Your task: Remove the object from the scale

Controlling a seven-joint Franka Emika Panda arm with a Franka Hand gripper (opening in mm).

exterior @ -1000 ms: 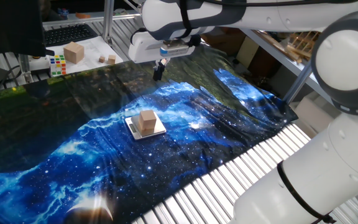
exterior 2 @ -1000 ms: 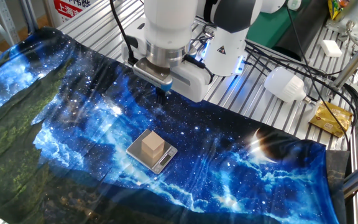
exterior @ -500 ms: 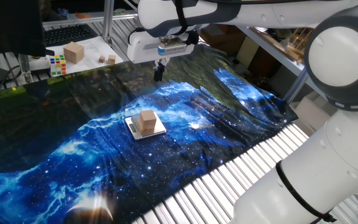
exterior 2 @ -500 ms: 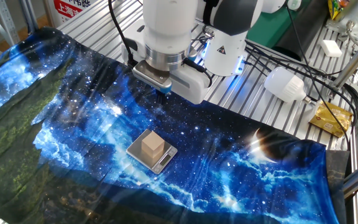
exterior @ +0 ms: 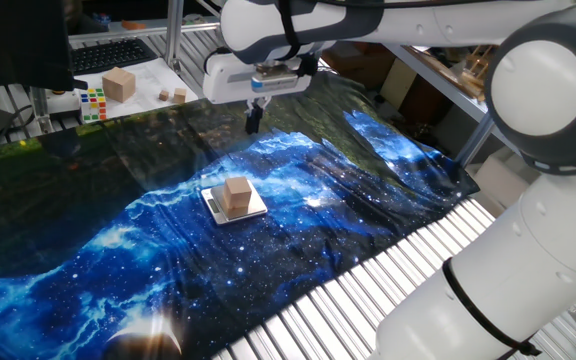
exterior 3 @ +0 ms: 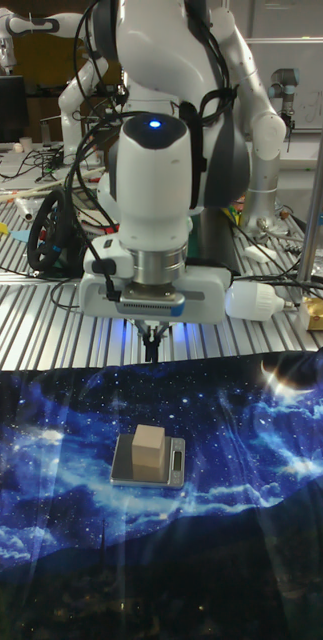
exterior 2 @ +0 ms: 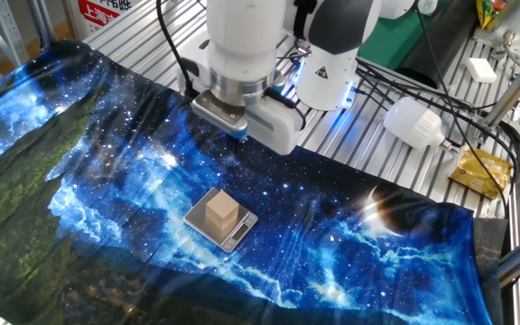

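The object, a small light-brown wooden cube (exterior: 236,194) (exterior 2: 222,210) (exterior 3: 148,450), stands upright in the middle of the scale (exterior: 215,211) (exterior 2: 239,233) (exterior 3: 173,466), a thin silver square plate lying on the blue galaxy cloth. My gripper (exterior: 254,118) (exterior 3: 153,344) hangs in the air well above the cloth, beyond the scale on the robot-base side and apart from the cube. Its dark fingers are pressed together with nothing between them. In the other fixed view the white hand (exterior 2: 242,113) hides most of the fingers.
On a white sheet at the back left lie a Rubik's cube (exterior: 92,104), a larger tan cube (exterior: 119,84) and two small blocks (exterior: 172,95). The robot base (exterior 2: 332,63), a white bulb-like object (exterior 2: 415,122) and a yellow packet (exterior 2: 482,171) sit on the ribbed metal table beyond the cloth.
The hand has dipped slightly. The cube and scale have not moved, and the fingers stay together.
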